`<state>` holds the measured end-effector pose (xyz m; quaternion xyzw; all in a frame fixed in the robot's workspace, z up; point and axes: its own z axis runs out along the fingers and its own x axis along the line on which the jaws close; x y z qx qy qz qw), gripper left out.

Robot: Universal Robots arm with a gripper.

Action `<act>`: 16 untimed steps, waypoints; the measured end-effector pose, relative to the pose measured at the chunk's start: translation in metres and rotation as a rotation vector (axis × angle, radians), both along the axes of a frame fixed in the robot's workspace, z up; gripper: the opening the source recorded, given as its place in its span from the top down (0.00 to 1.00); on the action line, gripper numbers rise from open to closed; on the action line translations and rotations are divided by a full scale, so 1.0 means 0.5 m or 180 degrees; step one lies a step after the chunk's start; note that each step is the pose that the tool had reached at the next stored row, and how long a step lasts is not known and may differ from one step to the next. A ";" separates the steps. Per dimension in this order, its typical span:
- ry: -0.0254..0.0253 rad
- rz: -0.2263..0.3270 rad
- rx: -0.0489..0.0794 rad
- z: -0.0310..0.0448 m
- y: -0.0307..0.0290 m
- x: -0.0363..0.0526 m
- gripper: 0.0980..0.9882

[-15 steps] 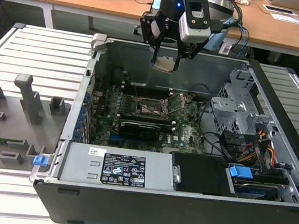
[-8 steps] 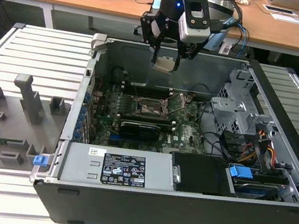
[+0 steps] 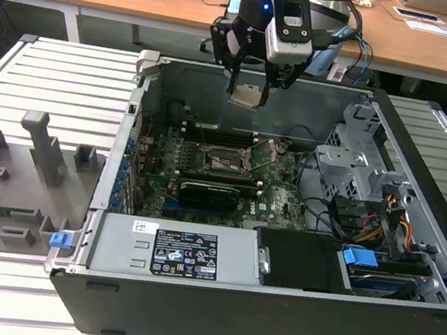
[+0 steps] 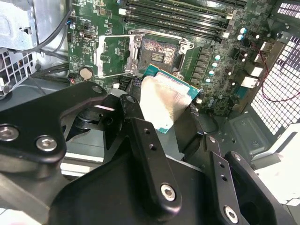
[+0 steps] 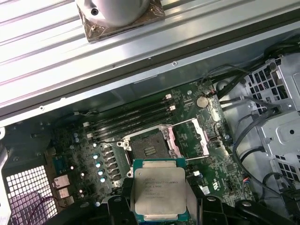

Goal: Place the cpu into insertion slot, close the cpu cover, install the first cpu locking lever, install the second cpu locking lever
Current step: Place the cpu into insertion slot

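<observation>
I can't read out any print from my feeds. In the exterior view, the black label (image 3: 185, 254) on the power supply (image 3: 117, 246) carries rows of white print and symbols, with a small white sticker (image 3: 146, 226) just beside it. In the first wrist view, the cpu (image 5: 159, 193) has faint lines of print across its metal top. The motherboard (image 5: 187, 137) bears a white printed mark (image 5: 217, 183). All of it is too small to make out.

From where I stand, I count one open computer case (image 3: 270, 311), one green motherboard (image 3: 280, 194), one insertion slot (image 5: 147, 147), one cpu cover (image 5: 172, 139), one cpu (image 5: 157, 192), one coin battery (image 5: 202, 101), one black expansion card (image 3: 212, 192), two blue plastic tabs (image 3: 359, 257) and one end effector (image 3: 251, 88).
</observation>
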<state>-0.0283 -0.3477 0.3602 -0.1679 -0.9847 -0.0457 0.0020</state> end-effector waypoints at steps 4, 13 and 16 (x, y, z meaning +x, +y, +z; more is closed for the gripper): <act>0.0000 -0.0135 0.0000 0.000 0.000 0.000 0.52; 0.0000 -0.0338 0.0000 0.000 0.000 0.000 0.52; 0.0000 -0.0387 0.0000 0.000 0.000 0.000 0.52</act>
